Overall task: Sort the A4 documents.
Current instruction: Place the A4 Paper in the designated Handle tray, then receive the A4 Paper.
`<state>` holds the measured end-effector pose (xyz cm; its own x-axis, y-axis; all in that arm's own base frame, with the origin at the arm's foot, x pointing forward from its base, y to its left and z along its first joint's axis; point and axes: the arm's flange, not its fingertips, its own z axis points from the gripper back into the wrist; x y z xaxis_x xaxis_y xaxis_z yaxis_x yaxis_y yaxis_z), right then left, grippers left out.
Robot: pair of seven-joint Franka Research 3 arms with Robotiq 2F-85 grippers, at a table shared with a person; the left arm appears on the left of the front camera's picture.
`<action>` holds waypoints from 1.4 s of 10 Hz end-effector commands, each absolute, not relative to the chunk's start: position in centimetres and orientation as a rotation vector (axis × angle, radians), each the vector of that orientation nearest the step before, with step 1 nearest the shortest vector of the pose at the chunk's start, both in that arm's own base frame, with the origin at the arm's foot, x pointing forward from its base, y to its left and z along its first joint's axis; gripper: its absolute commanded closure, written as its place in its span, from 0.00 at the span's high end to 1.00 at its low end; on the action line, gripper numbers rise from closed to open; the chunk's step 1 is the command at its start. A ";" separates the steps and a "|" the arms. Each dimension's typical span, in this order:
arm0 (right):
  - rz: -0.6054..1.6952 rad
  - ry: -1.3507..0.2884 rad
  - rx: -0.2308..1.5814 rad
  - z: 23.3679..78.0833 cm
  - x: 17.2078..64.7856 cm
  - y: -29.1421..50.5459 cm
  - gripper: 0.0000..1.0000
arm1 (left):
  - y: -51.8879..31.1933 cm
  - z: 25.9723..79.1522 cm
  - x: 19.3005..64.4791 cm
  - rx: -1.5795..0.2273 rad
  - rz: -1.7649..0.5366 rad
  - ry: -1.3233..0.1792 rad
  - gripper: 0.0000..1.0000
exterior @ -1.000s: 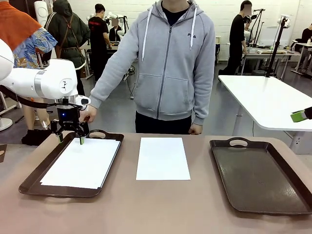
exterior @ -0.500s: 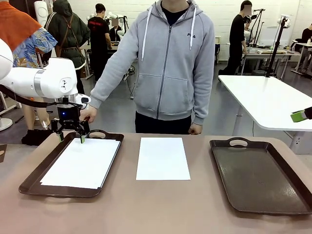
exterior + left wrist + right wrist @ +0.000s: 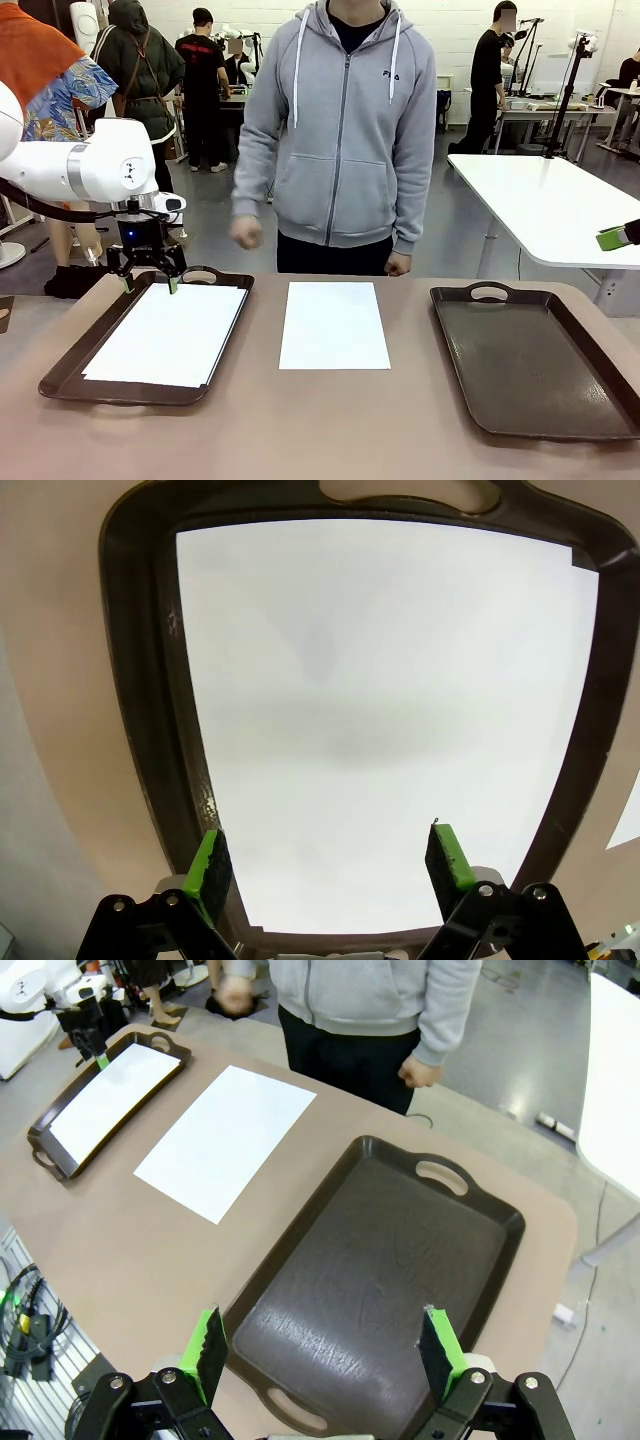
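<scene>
The person's hand (image 3: 245, 233), which a second ago reached down to the far handle of the dark brown handled tray on the left (image 3: 60, 380), has pulled back to the grey hoodie and hangs as a loose fist clear of the counter (image 3: 300, 430). The left claw (image 3: 147, 284) has barely shifted: it hovers over that tray's far end, jaws spread wide and holding nothing, its green pads (image 3: 212, 862) above the far part of the plain white thin paper sheet (image 3: 168, 334) lying flat inside the tray.

A second plain white sheet (image 3: 334, 324) lies bare on the counter just right of that tray, between it and the empty dark brown tray on the right (image 3: 540, 360). The right claw (image 3: 325, 1355) hangs high above the empty tray, jaws wide, gripping nothing.

With the hand gone, the left tray's sheet looks settled, and that part of the sorting appears done. The middle sheet is probably the next one to place, likely into the empty tray. Being thin and flat on the counter, it should be hard to lift by an edge.
</scene>
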<state>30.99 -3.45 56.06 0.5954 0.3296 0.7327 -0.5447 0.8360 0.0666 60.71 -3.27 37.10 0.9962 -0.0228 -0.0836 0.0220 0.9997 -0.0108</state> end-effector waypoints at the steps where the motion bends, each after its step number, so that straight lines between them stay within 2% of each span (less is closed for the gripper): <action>1: 0.521 -0.781 0.314 55.9 31.1 -3.4 1.00 | -3.2 37.2 61.0 0.021 -0.023 0.082 1.00; 11: 0.521 -0.781 0.314 55.9 31.1 -3.4 1.00 | -3.2 37.1 60.8 0.002 -0.029 0.083 1.00; 14: 0.521 -0.781 0.314 55.9 31.1 -3.4 1.00 | -4.4 42.3 57.9 0.007 -0.074 -0.053 1.00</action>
